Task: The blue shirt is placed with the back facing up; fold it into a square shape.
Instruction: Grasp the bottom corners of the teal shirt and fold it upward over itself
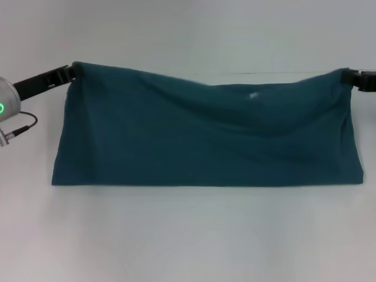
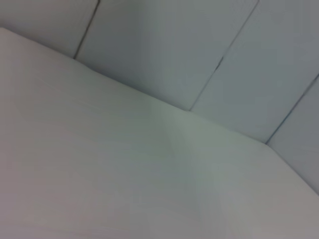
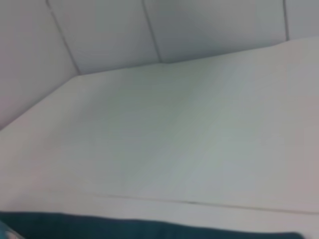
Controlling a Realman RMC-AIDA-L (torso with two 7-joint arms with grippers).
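Left claw (image 1: 71, 71) up near desk's (image 1: 188, 235) far-left edge, pinching blue shirt's (image 1: 205, 138) top-left corner. Shirt itself strung btwn both claws, top hem sagging in the middle, lower edge resting on desk across its centre, nearly edge to edge. Right claw (image 1: 348, 75) near far-right edge, pinching top-right corner. Left wrist view: bare desk and wall panels only. Right wrist view: strip of teal cloth (image 3: 149, 228) along one border, rest desk and wall.

Handling, judged: soft, light, limp; drapes and wrinkles, no stiffness, prob. slips little on matte desk. Best held at corners or hem ends as now; a mid-hem grab would bunch it.

Writing: none readable; plain side toward camera, only a small pale fleck (image 1: 254, 94) right of centre, unidentifiable.
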